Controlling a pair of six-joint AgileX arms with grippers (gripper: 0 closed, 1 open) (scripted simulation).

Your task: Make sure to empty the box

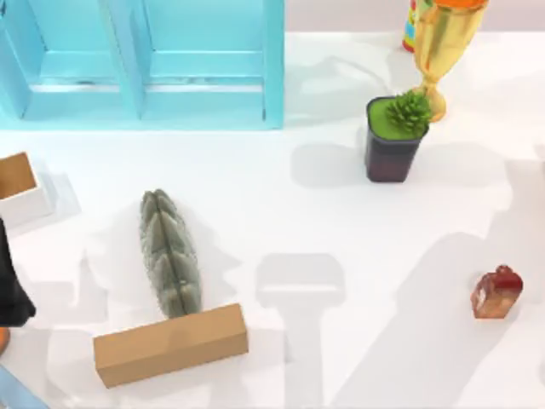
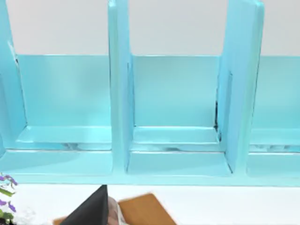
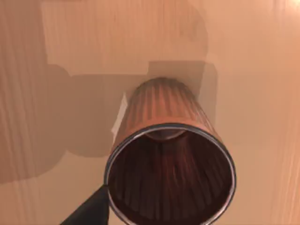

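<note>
White-walled small open box with a brown inner floor (image 1: 17, 183) sits at the table's far left edge, upright, nothing seen inside. I see my left arm (image 1: 13, 285) just below it; cannot tell either pincer's state. Light-blue partitioned shelf (image 2: 176, 117) stands behind.

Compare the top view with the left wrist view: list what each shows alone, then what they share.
Top view alone: a grey-green ridged cactus-like object, a long tan cardboard box, a potted green plant, a gold trophy cup, a small red-brown item.
Left wrist view alone: purple flowers.
Both: the light blue compartmented shelf on the white table.
</note>
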